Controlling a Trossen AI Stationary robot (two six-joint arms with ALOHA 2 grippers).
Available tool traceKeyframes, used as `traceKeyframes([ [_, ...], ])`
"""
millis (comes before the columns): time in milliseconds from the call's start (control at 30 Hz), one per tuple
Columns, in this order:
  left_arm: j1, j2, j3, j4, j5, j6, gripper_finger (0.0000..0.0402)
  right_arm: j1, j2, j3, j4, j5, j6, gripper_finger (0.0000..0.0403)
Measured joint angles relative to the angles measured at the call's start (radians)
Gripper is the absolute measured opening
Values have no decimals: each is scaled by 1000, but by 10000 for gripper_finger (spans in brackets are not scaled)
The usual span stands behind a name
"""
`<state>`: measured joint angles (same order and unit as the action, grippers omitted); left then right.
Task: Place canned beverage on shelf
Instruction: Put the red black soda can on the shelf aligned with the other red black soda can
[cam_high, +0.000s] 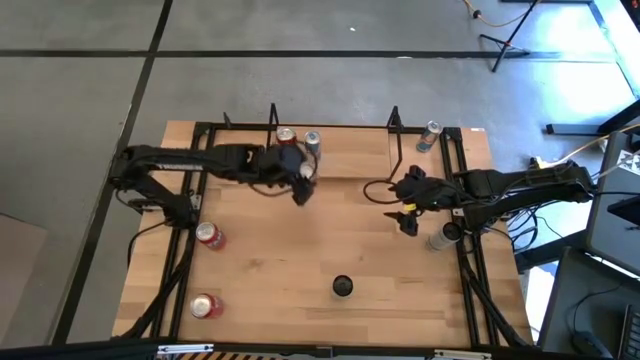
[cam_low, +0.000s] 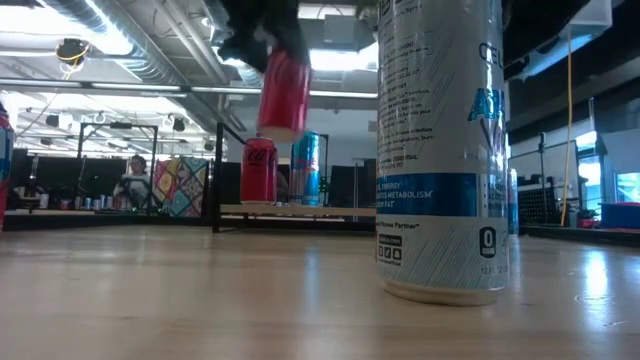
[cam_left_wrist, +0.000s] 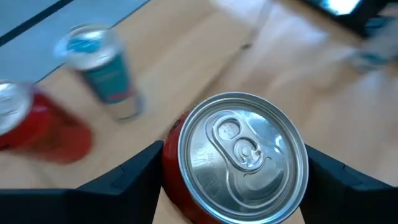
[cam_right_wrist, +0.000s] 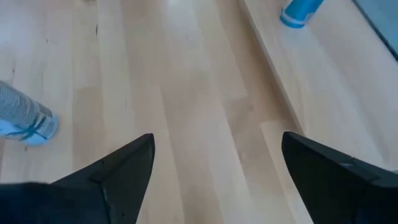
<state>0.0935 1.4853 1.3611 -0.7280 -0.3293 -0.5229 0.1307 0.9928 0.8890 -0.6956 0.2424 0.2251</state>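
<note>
The red can sits clamped between the two dark fingers of the left tool, which hangs above the table just in front of the shelf. The left wrist view looks straight down on the can's silver lid and pull tab, with a finger pressed to each side; the low view shows the same can lifted clear of the wood, slightly tilted, above and in front of the shelf floor. On that floor stand two cans side by side: a red one and a blue and silver one, both upright near the shelf's left end as the high view gives it. The right tool waits over the right half of the table with its fingers spread wide and nothing between them. Only the low view shows the tall white and blue can close up; only the high view shows two more red cans at the table's left edge and a small black round thing near the front.
</note>
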Motion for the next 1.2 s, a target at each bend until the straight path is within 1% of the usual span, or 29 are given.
traceKeyframes([
  [133,83,0,-53,8,-1,-8,268,0,0,0,12,3,-17,342],
  [267,145,1,-120,64,-16,-9,268,0,0,0,12,3,-16,342],
  [533,227,0,-218,232,-26,-18,268,0,0,0,11,4,-15,342],
  [600,241,0,-236,238,-27,-19,268,0,0,0,11,5,-15,342],
  [867,253,0,-253,228,-50,-24,268,0,0,0,12,5,-13,342],
  [1067,243,-1,-253,231,-41,-24,273,0,0,0,12,12,-13,342],
  [1200,229,-24,-255,240,-18,-30,278,0,0,0,14,12,-13,342],
])
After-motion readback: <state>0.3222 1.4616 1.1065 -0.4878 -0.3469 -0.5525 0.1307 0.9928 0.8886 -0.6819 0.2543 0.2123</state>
